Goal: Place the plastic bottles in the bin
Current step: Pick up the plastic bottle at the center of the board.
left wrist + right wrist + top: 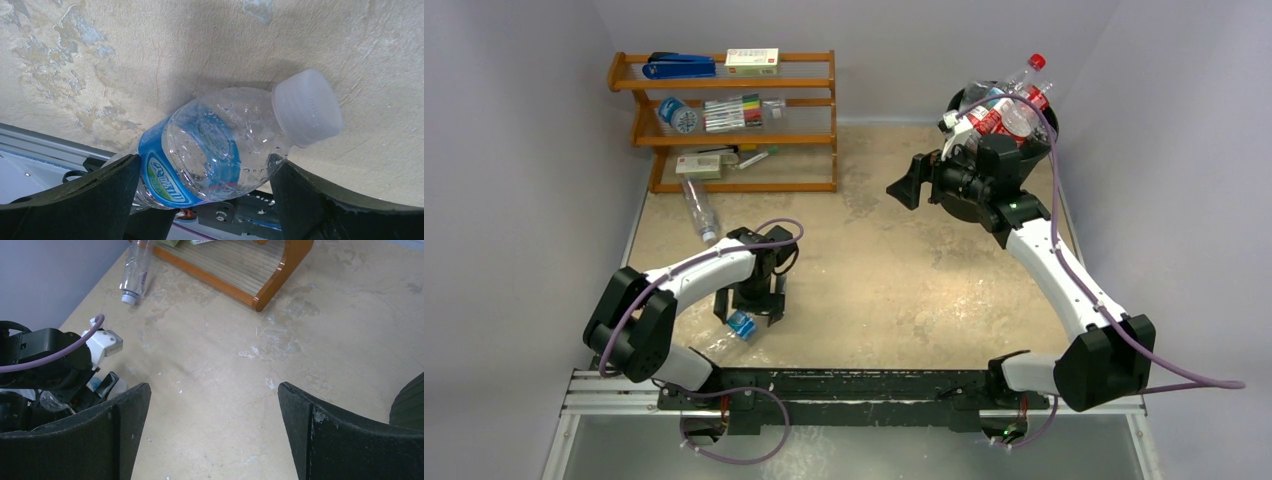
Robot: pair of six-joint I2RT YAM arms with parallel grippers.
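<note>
A clear bottle (215,145) with a blue label and white cap lies on the table near the front left. My left gripper (204,162) stands open over it, one finger on each side of its body. From above, this bottle (740,325) shows just under the left gripper (749,308). A second clear bottle (701,212) lies in front of the rack and also shows in the right wrist view (135,270). The black bin (1009,205) at the back right is heaped with bottles (1004,105). My right gripper (907,182) hangs open and empty just left of the bin, above bare table (214,390).
A wooden three-tier rack (724,130) stands at the back left with a blue stapler (679,66), marker pens (732,112) and small boxes. Walls close in the table's left, back and right. The bin's lower side edges the right wrist view.
</note>
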